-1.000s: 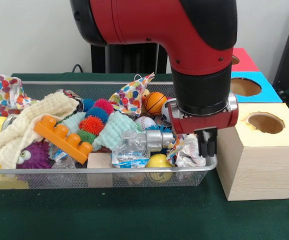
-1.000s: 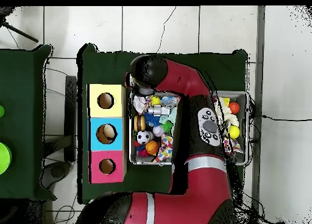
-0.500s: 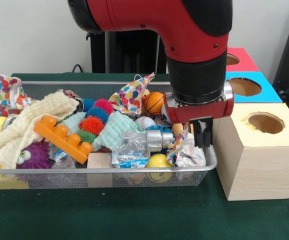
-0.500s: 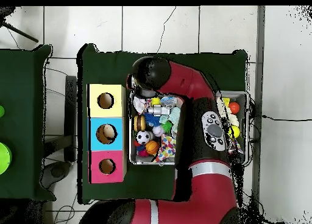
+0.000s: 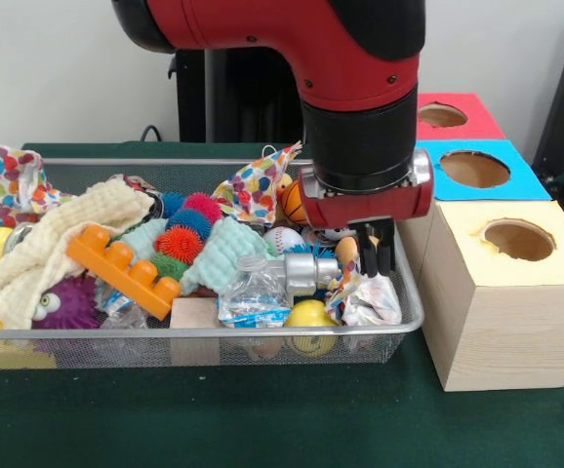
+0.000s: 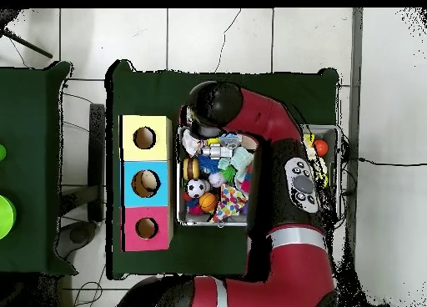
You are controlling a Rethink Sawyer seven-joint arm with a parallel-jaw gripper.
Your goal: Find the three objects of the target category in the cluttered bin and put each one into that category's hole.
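Observation:
My gripper (image 5: 381, 250) hangs over the right end of the wire bin (image 5: 194, 333), just above a crumpled white paper (image 5: 368, 298). Its two black fingers (image 5: 386, 248) stand close together with nothing seen between them. Behind it lie a basketball (image 5: 296, 201), a baseball (image 5: 284, 239) and a mostly hidden soccer ball (image 5: 337, 233). A yellow ball (image 5: 308, 316) rests at the bin's front. In the overhead view the arm (image 6: 215, 103) covers the gripper; the soccer ball (image 6: 196, 188) and basketball (image 6: 208, 202) show beside the boxes.
Three boxes with holes stand right of the bin: a wooden yellow-topped one (image 5: 516, 292), a blue one (image 5: 482, 171), a red one (image 5: 448, 115). The bin also holds an orange brick (image 5: 126, 263), a water bottle (image 5: 258, 288), cloths and spiky balls.
The arm has swung left in the front view. The gripper has risen from the bin's right rim beside the wooden box to over the crumpled paper inside the bin.

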